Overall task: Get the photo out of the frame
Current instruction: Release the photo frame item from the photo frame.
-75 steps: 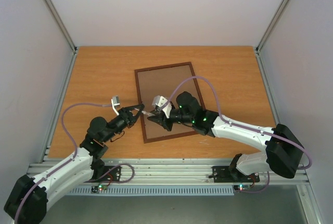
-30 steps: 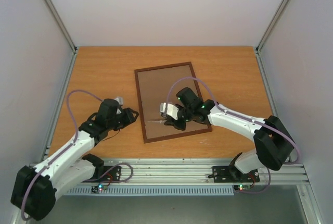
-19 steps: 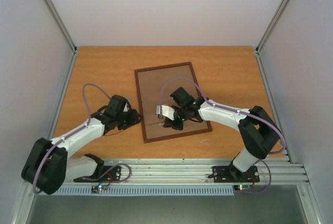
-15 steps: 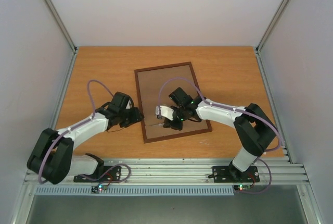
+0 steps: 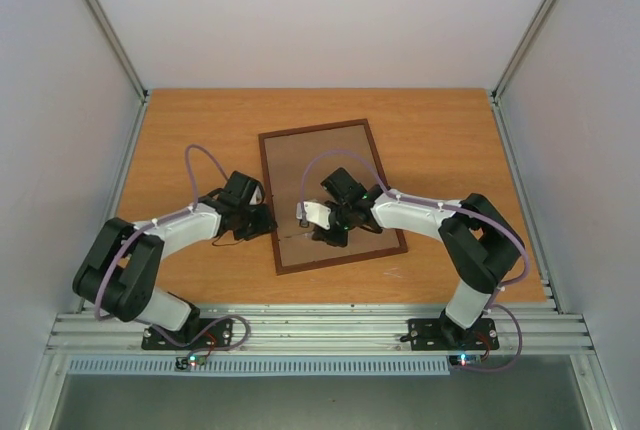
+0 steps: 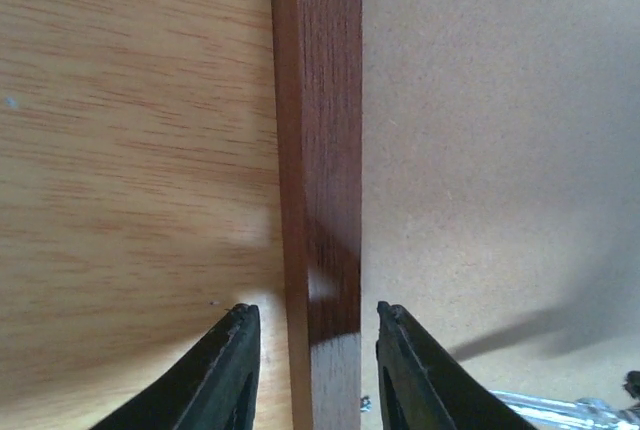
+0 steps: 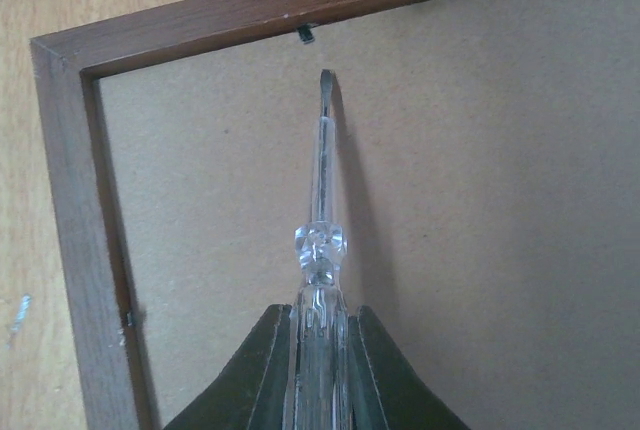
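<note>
The frame [image 5: 330, 140] lies back-up near the centre of the worktop [image 5: 200, 140]: thin reddish-brown rails around a plain brown back panel. The left claw [image 6: 315, 307] straddles its left long rail, open, with a gap on each side. The right claw [image 7: 320, 315] grips a clear-handled screwdriver [image 7: 322, 180], tip near a small metal tab [image 7: 306, 35].

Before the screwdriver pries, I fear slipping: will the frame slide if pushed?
Probably: the frame lies flat on the smooth table, with the left gripper only straddling its rail, not clamping it. Its thin wood suggests it is light yet fairly stiff.
</note>
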Controlling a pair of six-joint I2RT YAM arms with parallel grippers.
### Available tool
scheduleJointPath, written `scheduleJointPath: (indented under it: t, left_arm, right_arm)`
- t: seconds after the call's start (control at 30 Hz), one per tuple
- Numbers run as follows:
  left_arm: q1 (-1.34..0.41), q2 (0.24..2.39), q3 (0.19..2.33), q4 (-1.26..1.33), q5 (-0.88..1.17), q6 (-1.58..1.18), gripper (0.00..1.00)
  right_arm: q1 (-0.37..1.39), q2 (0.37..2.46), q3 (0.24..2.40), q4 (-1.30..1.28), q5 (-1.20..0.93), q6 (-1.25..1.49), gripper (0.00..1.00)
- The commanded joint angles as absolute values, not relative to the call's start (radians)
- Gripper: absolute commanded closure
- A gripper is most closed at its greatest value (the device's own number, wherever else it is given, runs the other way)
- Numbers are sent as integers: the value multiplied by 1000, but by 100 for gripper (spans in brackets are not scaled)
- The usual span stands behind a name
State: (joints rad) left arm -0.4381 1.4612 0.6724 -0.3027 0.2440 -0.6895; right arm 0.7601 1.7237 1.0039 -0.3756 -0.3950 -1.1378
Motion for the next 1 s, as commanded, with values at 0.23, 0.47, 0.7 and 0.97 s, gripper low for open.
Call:
scheduleJointPath:
  t: [0.23,0.47,0.7,0.97]
  left_arm:
    - [-434,1517,711,-298,259,-636,81]
    - [-434,1536,717,-337,274,-583,90]
    - [-434,1533,698,-341,317,-546,94]
    - [-434,1525,685,-338,342,-533,94]
  right_arm:
    - [781,1757,1010,-339,-374,-1167,99]
    - [810,1755,1006,-365,-375,-1163,99]
    - [839,1756,1008,-370,-355,-1155,99]
    - [839,1772,1024,-359,-361,-1157,99]
